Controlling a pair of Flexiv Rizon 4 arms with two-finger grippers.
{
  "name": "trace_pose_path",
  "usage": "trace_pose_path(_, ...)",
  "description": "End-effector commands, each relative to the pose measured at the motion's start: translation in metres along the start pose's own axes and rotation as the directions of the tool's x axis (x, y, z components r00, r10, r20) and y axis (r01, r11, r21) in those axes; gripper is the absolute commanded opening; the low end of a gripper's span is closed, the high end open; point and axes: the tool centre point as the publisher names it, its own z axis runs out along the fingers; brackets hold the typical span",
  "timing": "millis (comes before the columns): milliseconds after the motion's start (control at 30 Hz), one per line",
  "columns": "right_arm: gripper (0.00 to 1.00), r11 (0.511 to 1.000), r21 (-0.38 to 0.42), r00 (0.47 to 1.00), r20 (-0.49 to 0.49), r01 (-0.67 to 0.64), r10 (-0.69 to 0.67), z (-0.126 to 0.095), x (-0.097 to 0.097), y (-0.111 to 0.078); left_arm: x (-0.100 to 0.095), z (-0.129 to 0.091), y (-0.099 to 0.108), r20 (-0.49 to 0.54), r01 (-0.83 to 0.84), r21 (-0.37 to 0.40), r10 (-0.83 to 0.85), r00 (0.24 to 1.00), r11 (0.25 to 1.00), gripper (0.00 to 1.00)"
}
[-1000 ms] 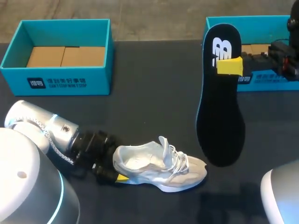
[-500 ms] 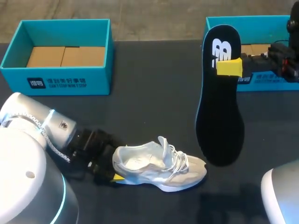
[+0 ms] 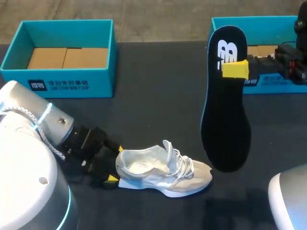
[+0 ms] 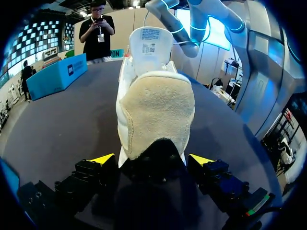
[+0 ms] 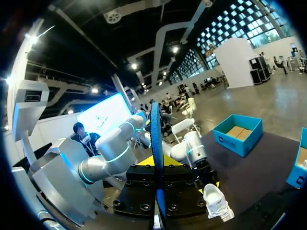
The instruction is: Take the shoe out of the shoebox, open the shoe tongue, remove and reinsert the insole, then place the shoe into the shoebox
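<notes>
— Waiting for the last step, is that why the shoebox [image 3: 57,81] sits open, well off to the side of our left gripper [image 3: 116,163]?
— We'd judge so. Nothing we are holding is near it.
— And that gripper?
— It is at the heel of the shoe [image 3: 163,168]. Its fingers [image 4: 103,159] look open, not pressed to the heel, so we take it as not clamped on the shoe. The shoe lies sole-down on the desk [image 3: 158,96], toe pointing away from the gripper. Unbraced like this, it could slide when something is pushed in.
— The tongue [image 3: 169,147]?
— Standing up, ahead of the gripper, which leaves the mouth open.
— Then the insole [image 3: 225,124]?
— Out of the shoe, in the air. Our right gripper [image 3: 235,68] pinches it near the heel end, and it hangs toe-down below the gripper. That suits sliding it in toe first, we think.
— Beyond it?
— A second box [image 3: 268,29], just behind the right gripper.
</notes>
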Motion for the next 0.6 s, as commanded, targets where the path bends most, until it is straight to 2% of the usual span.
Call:
trace_pose_path(33, 0.0, 1.0, 0.009, 1.0, -0.003, -0.001, 0.001, 0.002, -0.002, 0.005, 0.008, -0.012, -0.006, -0.003, 0.002, -0.123, -0.003, 1.0, 0.992, 1.0)
trace_pose_path(467, 0.0, 1.0, 0.009, 1.0, -0.003, -0.001, 0.001, 0.002, -0.002, 0.005, 0.012, -0.047, -0.017, -0.069, -0.025, -0.415, -0.004, 0.998, 0.909, 1.0)
trace_pose_path(600, 0.0, 1.0, 0.009, 1.0, -0.003, -0.001, 0.001, 0.002, -0.002, 0.005, 0.012, -0.047, -0.017, -0.069, -0.025, -0.415, -0.004, 0.998, 0.909, 1.0)
